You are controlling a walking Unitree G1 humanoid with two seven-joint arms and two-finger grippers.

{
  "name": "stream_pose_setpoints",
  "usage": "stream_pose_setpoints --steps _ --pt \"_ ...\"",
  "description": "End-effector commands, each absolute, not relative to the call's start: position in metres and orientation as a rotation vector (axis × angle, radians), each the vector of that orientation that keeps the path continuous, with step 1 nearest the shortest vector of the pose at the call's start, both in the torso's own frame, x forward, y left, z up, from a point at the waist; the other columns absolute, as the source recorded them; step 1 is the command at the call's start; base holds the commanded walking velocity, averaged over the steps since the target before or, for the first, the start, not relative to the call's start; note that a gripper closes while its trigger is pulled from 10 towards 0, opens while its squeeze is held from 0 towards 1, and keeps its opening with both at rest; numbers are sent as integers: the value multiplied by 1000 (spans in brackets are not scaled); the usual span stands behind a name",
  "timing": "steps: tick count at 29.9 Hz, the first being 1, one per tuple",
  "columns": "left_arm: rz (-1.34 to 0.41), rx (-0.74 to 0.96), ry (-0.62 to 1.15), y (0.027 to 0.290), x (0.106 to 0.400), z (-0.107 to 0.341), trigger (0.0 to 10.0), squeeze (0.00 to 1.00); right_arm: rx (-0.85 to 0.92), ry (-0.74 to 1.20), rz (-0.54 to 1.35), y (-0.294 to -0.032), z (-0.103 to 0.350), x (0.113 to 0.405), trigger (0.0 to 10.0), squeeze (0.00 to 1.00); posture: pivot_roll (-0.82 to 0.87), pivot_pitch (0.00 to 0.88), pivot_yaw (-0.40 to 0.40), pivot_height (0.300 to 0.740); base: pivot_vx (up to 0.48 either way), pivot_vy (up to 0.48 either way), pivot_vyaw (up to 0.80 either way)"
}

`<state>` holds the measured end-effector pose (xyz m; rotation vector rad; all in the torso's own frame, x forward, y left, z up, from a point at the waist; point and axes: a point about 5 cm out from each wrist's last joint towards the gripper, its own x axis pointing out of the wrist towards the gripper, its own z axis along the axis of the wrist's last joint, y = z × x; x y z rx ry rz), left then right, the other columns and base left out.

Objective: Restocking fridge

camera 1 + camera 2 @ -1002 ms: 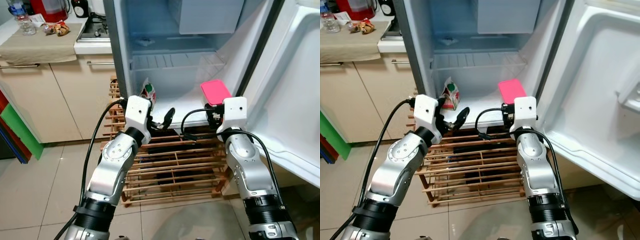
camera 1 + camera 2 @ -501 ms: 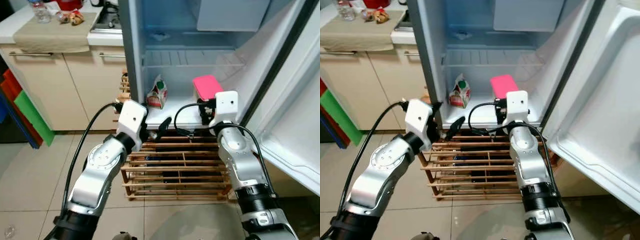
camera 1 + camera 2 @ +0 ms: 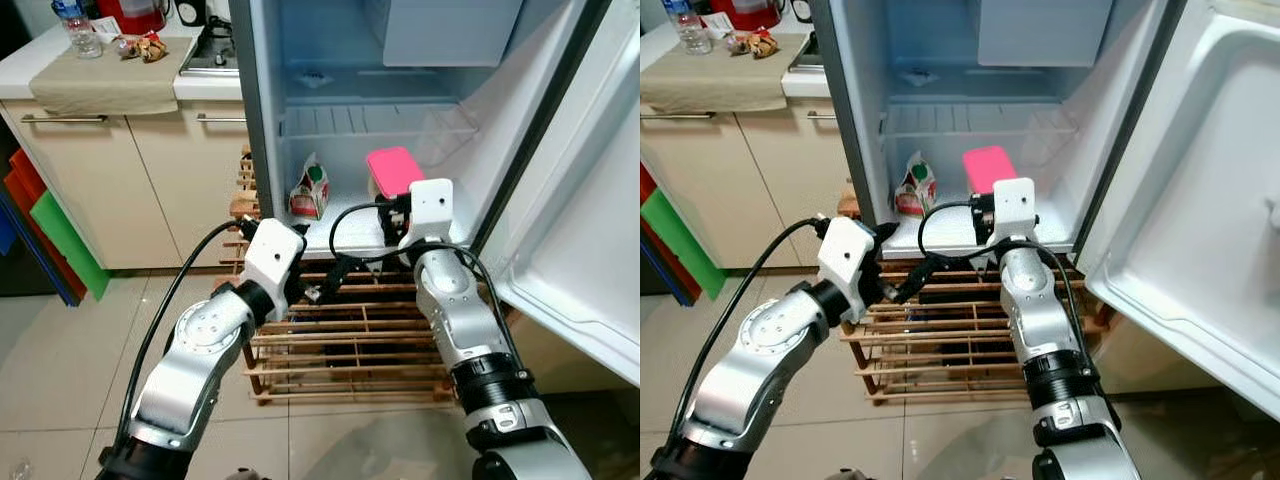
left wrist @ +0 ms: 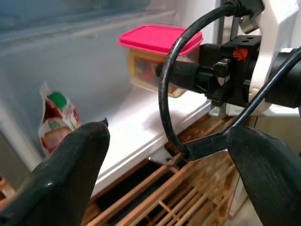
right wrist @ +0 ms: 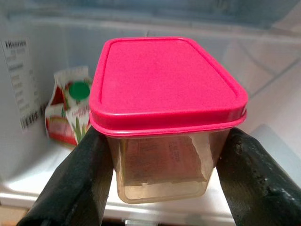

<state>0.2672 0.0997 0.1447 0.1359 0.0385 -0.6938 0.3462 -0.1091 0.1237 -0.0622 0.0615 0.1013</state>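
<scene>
— While the fridge (image 3: 262,110) stands with its door (image 3: 590,200) swung wide, where is the right gripper (image 5: 162,155)?
— At the front edge of the lowest fridge shelf (image 3: 940,232). Its two black fingers (image 5: 80,174) press on either side of a clear container with a pink lid (image 5: 165,89), so it has hold of it. Container sits low over the shelf; contact with the shelf cannot be told.

— Anything else on that shelf?
— A small carton with a green cap (image 3: 311,189), upright, towards the robot's left of the container and a little further in. The two are apart.

— Left gripper (image 3: 322,283)?
— Below the shelf front, out over the wooden rack (image 3: 350,335) that sits on the tiled floor (image 3: 60,380) under the fridge. Fingers (image 4: 70,174) spread well apart, nothing between them. A black cable (image 4: 164,94) loops across its wrist view in front of the container.

— Surroundings?
— To the robot's left, a kitchen table (image 3: 60,60) over beige cabinets (image 3: 130,190), with a cloth (image 3: 100,85), a water bottle (image 3: 78,17), a red appliance (image 3: 133,13) and some small wrapped items (image 3: 138,45) on top. Green and red panels (image 3: 50,235) lean low against the cabinet side.
</scene>
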Motion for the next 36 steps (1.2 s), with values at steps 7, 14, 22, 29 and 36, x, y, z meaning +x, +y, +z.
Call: stream_pose_setpoints --steps 7,14,22,29,36 --pt "-678 88 40 98 269 150 10000 0 -66 29 88 -112 132 357 10000 0 90 0 -15 740 0 0 0" --pt "-681 76 26 96 264 154 10000 0 -62 34 71 -111 131 361 10000 0 98 0 -16 740 0 0 0" --pt "-705 75 61 99 247 153 10000 0 -29 68 53 -100 120 363 10000 0 137 56 17 740 0 0 0" --pt "-692 75 115 109 223 152 10000 0 5 68 14 -87 117 363 10000 0 190 126 56 740 0 0 0" --pt "-676 67 165 115 207 152 10000 0 -10 70 -18 -86 116 367 10000 0 232 183 73 740 0 0 0"
